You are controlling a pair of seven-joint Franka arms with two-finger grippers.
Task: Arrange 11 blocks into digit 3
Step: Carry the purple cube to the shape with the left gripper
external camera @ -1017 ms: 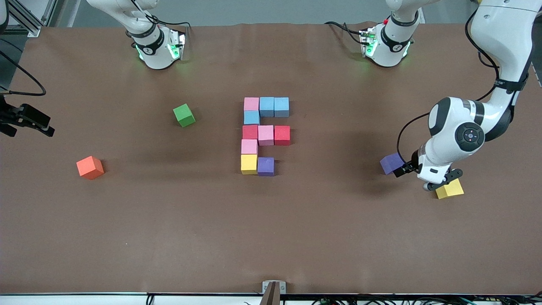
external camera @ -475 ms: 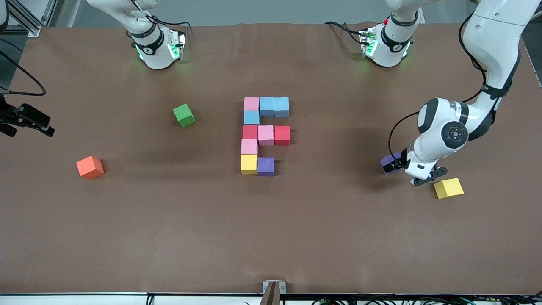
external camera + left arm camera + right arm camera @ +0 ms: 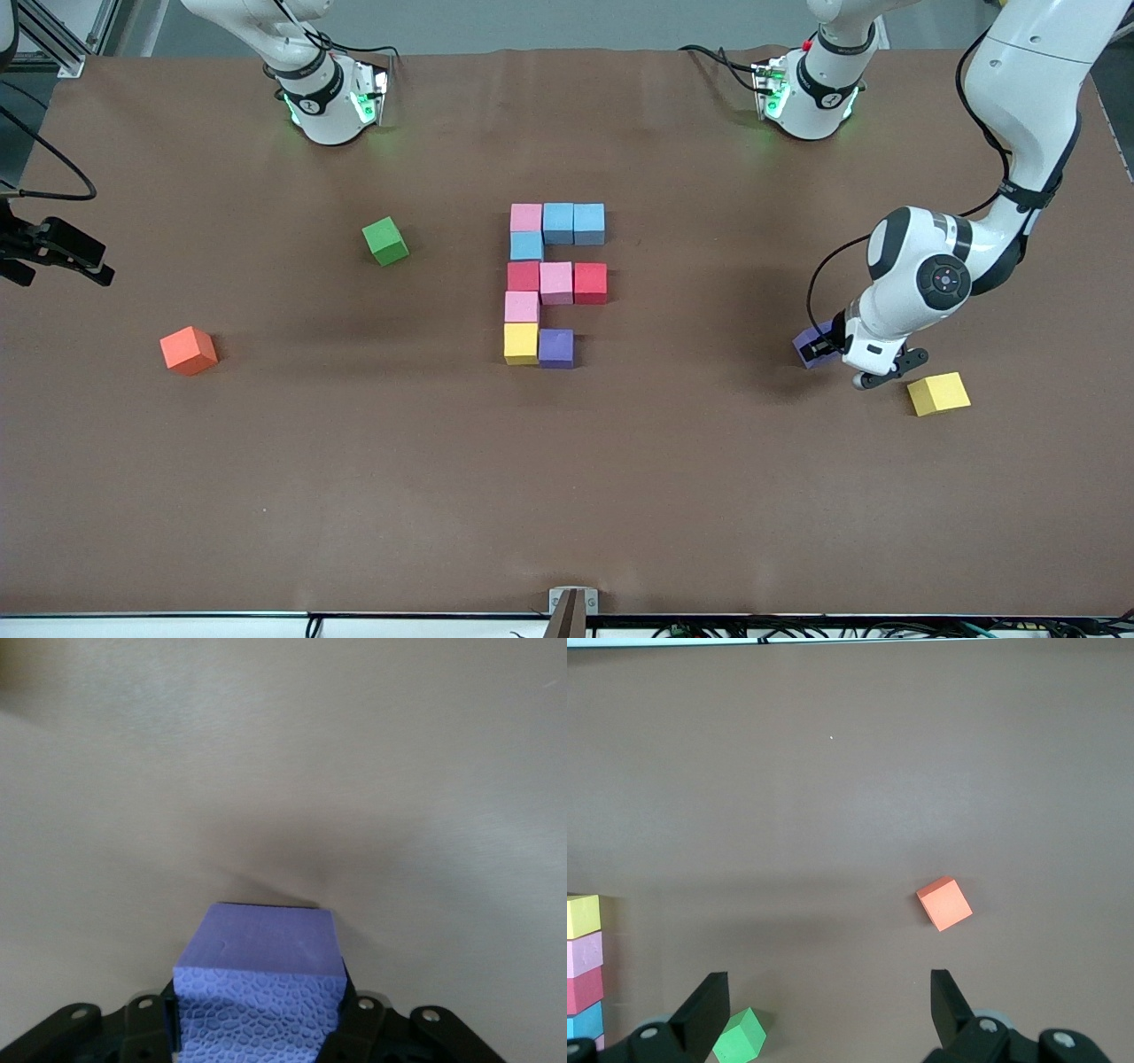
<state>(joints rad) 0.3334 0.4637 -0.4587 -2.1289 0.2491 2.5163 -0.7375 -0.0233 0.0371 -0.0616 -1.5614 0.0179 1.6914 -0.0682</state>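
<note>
The right gripper [image 3: 828, 992] is held up at the right arm's end of the table [image 3: 567, 496], fingers spread wide, nothing between them; this arm waits. An orange cube [image 3: 188, 350] is seen on the table toward that end. A green cube [image 3: 385, 240] sits farther from the front camera than the orange one, between it and the figure, turned at an angle.

The digit 3 [image 3: 555, 282] is laid out mid-table in ten cubes.
- **Top bar:** a pink cube [image 3: 525, 217] and two light blue cubes [image 3: 558, 221] [image 3: 589, 223].
- **Upper link:** a third light blue cube [image 3: 526, 245], placed under the pink one.
- **Middle bar:** a red cube [image 3: 523, 276], a pink cube [image 3: 556, 282] and a red cube [image 3: 590, 283].
- **Lower link:** a pink cube [image 3: 522, 307].
- **Bottom bar:** a yellow cube [image 3: 521, 343] with a purple cube [image 3: 555, 347] touching it; only these two are in place.

A loose purple cube [image 3: 806, 338] rests on the table toward the left arm's end, well apart from the figure. The left gripper [image 3: 824, 348] is down at it, and in the left wrist view its fingers are closing on both sides of the cube. A loose yellow cube [image 3: 939, 393] lies near it, slightly nearer the front camera, untouched.
</note>
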